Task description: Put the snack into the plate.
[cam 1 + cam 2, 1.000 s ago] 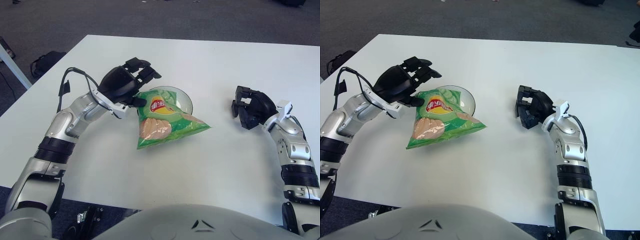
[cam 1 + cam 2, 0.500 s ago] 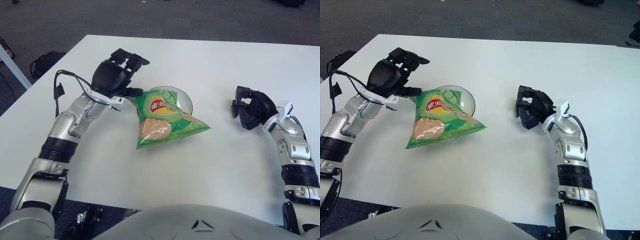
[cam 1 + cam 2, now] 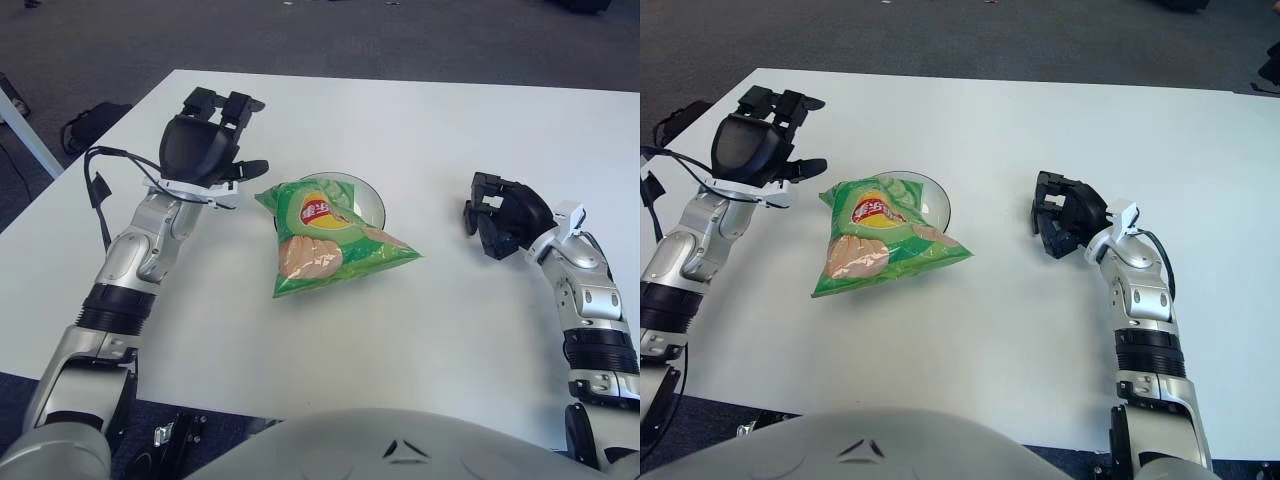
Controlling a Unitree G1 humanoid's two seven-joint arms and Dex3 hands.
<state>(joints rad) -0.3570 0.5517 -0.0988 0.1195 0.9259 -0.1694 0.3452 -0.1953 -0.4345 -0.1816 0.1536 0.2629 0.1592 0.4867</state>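
A green foil snack bag printed with potato chips and a red-and-yellow logo [image 3: 325, 238] lies just left of the frame's centre, its upper end resting across the near rim of a shallow clear glass plate [image 3: 368, 197]. About half of the bag hangs out over the white table [image 3: 420, 330] toward the lower left. Its long axis runs roughly from upper left down to lower right. The crimped top corner points toward the upper left, and a second corner juts out to the right, below the plate. The far and right arc of the plate's rim shows bare behind the bag.

The black three-finger left hand [image 3: 205, 145] is at upper left, raised on its silver forearm, clear of the bag with a strip of bare table between them. Its fingers [image 3: 228, 103] are spread and hold nothing; the thumb points right toward the bag's top corner.

The black right hand [image 3: 503, 215] shows at centre right, well apart from the plate, its fingers curled in with nothing in them.

Wide bare table lies between the bag and the right hand, and more stretches toward the far edge at the top. The table's left edge runs diagonally past the left arm, with dark carpet [image 3: 300, 35] beyond.
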